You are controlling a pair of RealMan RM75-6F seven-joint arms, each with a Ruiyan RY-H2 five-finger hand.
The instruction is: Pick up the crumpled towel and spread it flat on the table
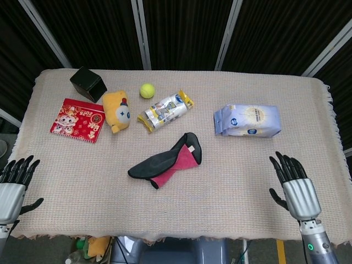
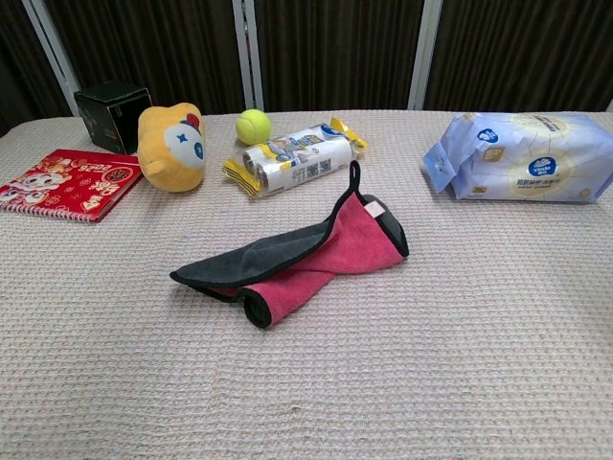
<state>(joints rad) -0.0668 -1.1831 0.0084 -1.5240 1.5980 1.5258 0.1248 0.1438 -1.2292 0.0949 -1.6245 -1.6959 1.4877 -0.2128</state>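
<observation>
My right hand is already moving here: both hands are at the near edge of the table [image 1: 308, 88], nothing grasped. My right hand [image 1: 294, 187] is released, fingers spread and pointing toward the far side. My left hand [image 1: 12, 184] is also released, fingers apart, partly off the table's near-left corner. Neither hand shows in the chest view.

The towel [image 1: 166, 160] lies crumpled around the table's middle, dark grey outside with pink showing inside, folded over on itself. A small loop [image 2: 353, 173] sticks up at its far end. Its long axis runs diagonally, near-left to far-right; the far-right end is the wider one, the near-left end tapers to a fold.

Key relation for me: the towel lies ahead and inward of both hands. From the right hand it is to the left and slightly farther from the near edge. From the left hand it is to the right and slightly farther from it. I judge the right hand a bit nearer, closest to the far-right end.

Beyond the towel: a snack pack [image 1: 165, 111], tennis ball [image 1: 146, 90], yellow plush toy [image 1: 116, 111], red booklet [image 1: 77, 120], black box [image 1: 87, 83], and a wipes pack [image 1: 247, 120]. All are well apart from the towel except the snack pack, which is near it.

Pick-up not yet begun.
</observation>
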